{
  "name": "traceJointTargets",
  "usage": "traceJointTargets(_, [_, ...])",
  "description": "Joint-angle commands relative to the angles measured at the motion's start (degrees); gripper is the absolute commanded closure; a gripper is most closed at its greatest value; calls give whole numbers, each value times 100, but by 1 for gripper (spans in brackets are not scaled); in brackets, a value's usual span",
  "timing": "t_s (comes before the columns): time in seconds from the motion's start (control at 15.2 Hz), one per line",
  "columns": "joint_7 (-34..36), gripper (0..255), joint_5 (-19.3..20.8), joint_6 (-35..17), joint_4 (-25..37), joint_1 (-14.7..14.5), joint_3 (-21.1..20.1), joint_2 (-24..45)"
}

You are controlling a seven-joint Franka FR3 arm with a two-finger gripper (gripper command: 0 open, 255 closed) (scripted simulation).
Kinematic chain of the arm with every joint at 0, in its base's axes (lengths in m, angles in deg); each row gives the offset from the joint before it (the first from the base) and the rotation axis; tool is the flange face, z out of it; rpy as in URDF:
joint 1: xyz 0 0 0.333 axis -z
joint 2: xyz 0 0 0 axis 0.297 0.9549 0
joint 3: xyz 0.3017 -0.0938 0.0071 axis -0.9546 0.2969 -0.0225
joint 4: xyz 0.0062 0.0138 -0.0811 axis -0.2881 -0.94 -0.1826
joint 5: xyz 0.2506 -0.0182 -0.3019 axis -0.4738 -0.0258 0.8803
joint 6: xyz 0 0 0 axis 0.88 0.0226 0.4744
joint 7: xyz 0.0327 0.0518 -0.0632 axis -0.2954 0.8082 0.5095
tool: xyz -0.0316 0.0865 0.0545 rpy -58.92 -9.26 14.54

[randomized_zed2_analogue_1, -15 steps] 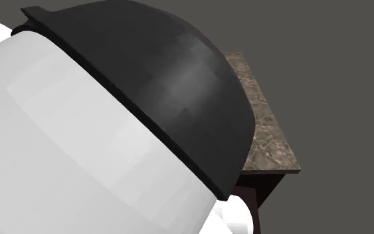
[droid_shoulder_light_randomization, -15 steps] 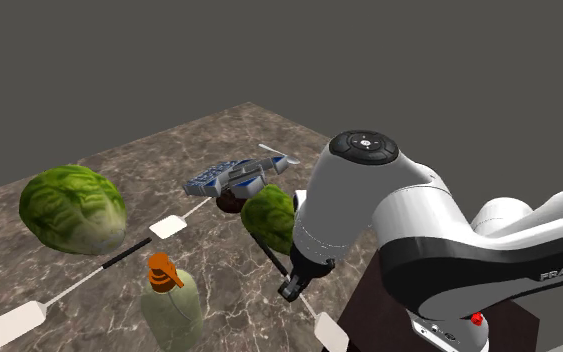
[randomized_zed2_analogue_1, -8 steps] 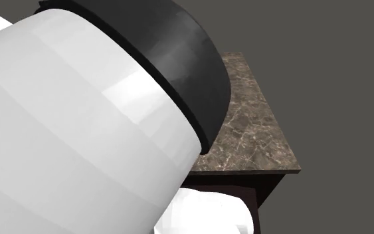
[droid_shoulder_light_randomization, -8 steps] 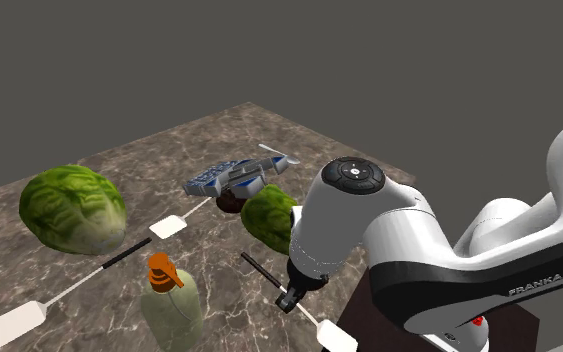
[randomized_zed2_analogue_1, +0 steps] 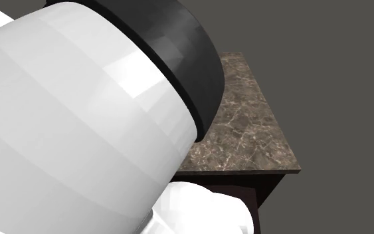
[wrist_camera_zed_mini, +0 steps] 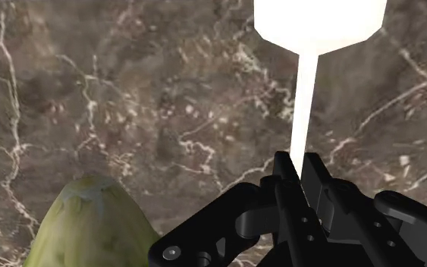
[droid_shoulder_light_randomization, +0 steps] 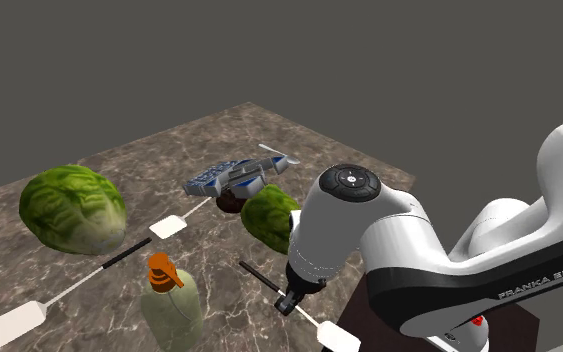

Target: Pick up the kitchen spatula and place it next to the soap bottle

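Both black fingers of the gripper [wrist_camera_zed_mini: 305, 168] press onto the thin white shaft of the kitchen spatula [wrist_camera_zed_mini: 308, 98], one on each side, with no gap left between them and it. The spatula's wide white blade [wrist_camera_zed_mini: 321, 21] reaches out past the fingertips over the marble. In the shoulder view its dark handle [droid_shoulder_light_randomization: 259, 276] juts from the gripper toward the soap bottle [droid_shoulder_light_randomization: 172, 312], and the blade points the other way, toward the stand. Whether the spatula is clear of the table [randomized_zed2_analogue_1: 258, 133], I cannot tell.

The soap bottle is pale green with an orange pump [droid_shoulder_light_randomization: 162, 270]. The handle's tip is near it on the shoulder view's right, not touching. On the bottle's other side lies a second spatula [droid_shoulder_light_randomization: 64, 290] with a white blade and a black handle. A third white blade [droid_shoulder_light_randomization: 169, 226] lies just beyond the bottle. A large green lettuce [droid_shoulder_light_randomization: 72, 207] sits up and left of the bottle. A smaller one [droid_shoulder_light_randomization: 269, 215] sits up and right of it, with a blue-and-white toy plane [droid_shoulder_light_randomization: 231, 176] farther back. The arm's white link [randomized_zed2_analogue_1: 79, 133] looms close in the second exterior view.
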State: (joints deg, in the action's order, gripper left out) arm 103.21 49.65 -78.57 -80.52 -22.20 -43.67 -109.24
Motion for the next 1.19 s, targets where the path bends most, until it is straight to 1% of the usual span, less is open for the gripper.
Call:
traceJointTargets(0.0, [0, 0, 0, -1, -1, 0, 0, 0])
traceJointTargets(0.33, [0, 0, 0, -1, -1, 0, 0, 0])
traceJointTargets(0.46, [-124, 0, -130, 488, 169, -173, 268, -343])
traceJointTargets(0.59, [-193, 0, -182, 907, 344, -283, 479, -596])
traceJointTargets(1.12, [-191, 0, -181, 906, 343, -285, 481, -595])
